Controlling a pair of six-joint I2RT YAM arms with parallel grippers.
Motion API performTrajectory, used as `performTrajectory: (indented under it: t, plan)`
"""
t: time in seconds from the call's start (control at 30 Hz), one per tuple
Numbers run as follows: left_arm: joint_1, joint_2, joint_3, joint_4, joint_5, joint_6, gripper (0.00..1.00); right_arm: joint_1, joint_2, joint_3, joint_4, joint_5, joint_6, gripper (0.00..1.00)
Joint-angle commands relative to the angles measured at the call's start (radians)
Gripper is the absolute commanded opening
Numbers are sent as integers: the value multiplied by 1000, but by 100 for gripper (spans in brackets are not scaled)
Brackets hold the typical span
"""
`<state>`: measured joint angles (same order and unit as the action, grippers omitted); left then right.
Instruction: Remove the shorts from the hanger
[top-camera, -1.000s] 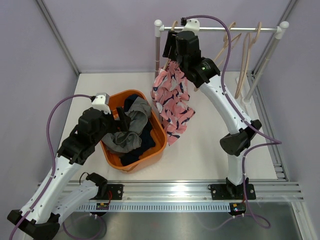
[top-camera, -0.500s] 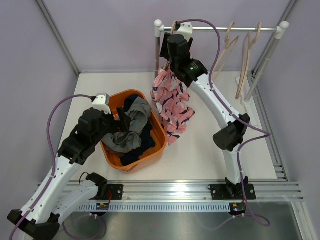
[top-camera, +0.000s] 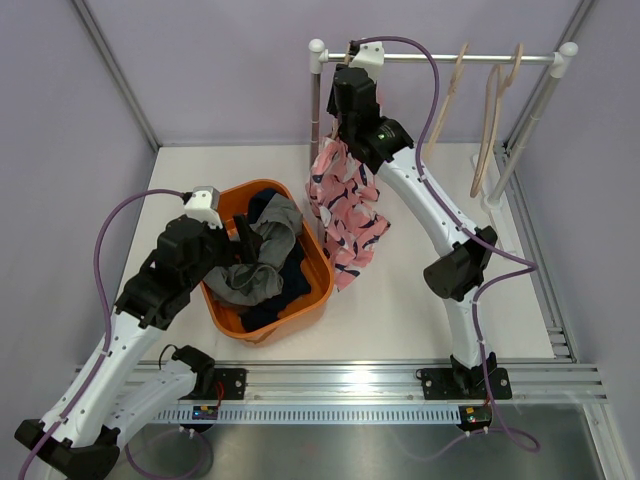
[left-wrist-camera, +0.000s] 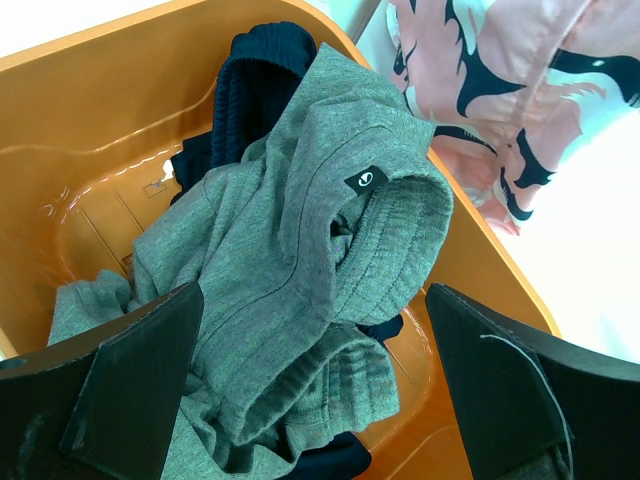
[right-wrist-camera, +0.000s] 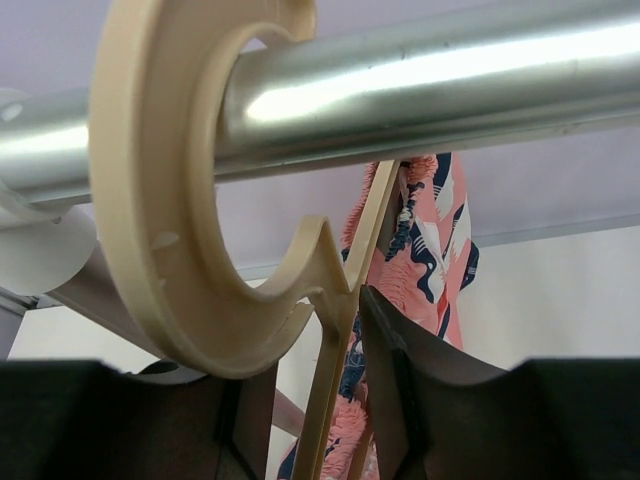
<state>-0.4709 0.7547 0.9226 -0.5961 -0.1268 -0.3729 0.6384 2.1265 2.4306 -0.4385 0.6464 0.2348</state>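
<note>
At the far grey metal rail (right-wrist-camera: 430, 75), my right claw (right-wrist-camera: 315, 370) straddles the beige plastic hanger (right-wrist-camera: 140, 200), jaws apart at its neck. The pink patterned cloth shorts (top-camera: 345, 205) hang beneath; next, I judge, pinch and unhook.

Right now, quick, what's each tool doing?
Left tool: open, above the grey shorts.
Right tool: astride the hanger neck; grip cannot be told.

Your left arm (top-camera: 140, 300) is crooking in from the near left, and the left gripper (left-wrist-camera: 312, 300) is pointing slightly down with fingers spread wide. Your right arm (top-camera: 430, 205) is reaching to the far side, the right gripper (right-wrist-camera: 318, 400) showing fingers close together, grip unclear.
</note>
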Motion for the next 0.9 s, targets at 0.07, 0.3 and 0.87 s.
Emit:
performTrajectory:
  t: [0.07, 0.3, 0.87]
  plan:
    - [5, 5, -5, 44, 21, 14, 99, -13, 0, 19, 37, 29, -2, 42]
    - [5, 5, -5, 44, 21, 12, 99, -26, -5, 8, 35, 16, -2, 33]
    - [5, 2, -5, 45, 19, 12, 99, -31, -129, -54, 41, 18, -63, 0]
